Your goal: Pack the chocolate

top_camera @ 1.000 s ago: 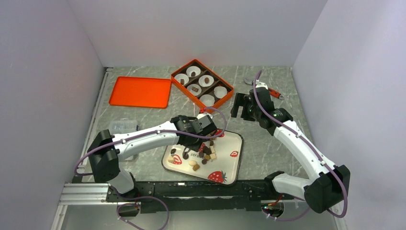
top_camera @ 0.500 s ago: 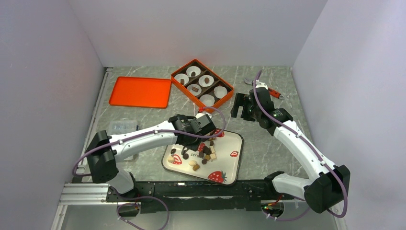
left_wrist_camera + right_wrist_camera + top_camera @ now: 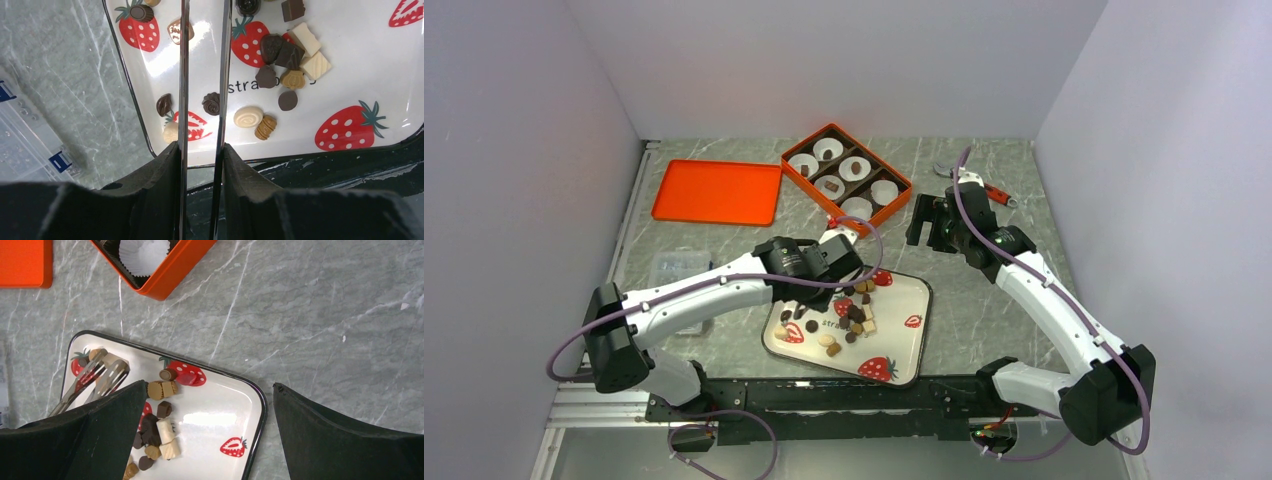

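Plainly, packing was well under way. Most of the chocolate (image 3: 280, 55) lay loose on the tray (image 3: 350, 50). In the box (image 3: 180, 265) beyond the tray, four cups (image 3: 855, 168) seemed to hold a piece, and the nearest looked bare. The left gripper (image 3: 200, 150) was clamped on tongs (image 3: 183, 75), their tips inside the tray's far edge; whether they pinched a piece I could not tell. The right gripper (image 3: 209, 387), fingers spread wide, hung empty just beyond the tray's far-right corner.
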Tool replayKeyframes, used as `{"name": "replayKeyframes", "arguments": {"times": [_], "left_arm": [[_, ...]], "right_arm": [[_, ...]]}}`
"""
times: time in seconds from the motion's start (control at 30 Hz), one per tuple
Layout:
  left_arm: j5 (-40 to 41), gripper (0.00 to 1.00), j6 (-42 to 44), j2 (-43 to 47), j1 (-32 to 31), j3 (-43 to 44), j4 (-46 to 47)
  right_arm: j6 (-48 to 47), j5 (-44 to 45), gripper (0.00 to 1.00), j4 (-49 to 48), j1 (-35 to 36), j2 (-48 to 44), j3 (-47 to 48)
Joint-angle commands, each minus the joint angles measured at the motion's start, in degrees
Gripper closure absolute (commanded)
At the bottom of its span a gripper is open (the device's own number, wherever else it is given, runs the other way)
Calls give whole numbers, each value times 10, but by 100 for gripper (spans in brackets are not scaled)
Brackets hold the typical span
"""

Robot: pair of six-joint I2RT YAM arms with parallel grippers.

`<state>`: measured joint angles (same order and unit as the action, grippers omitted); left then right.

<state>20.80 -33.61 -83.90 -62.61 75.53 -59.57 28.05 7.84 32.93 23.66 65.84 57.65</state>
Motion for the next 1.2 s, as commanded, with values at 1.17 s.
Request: {"name": "replayKeyframes", "arguments": {"times": [1.17], "left_arm": [[-69,63,221,-254,158,328,179]], "right_arm": [[13,31,0,19,-3,-58,22]]}}
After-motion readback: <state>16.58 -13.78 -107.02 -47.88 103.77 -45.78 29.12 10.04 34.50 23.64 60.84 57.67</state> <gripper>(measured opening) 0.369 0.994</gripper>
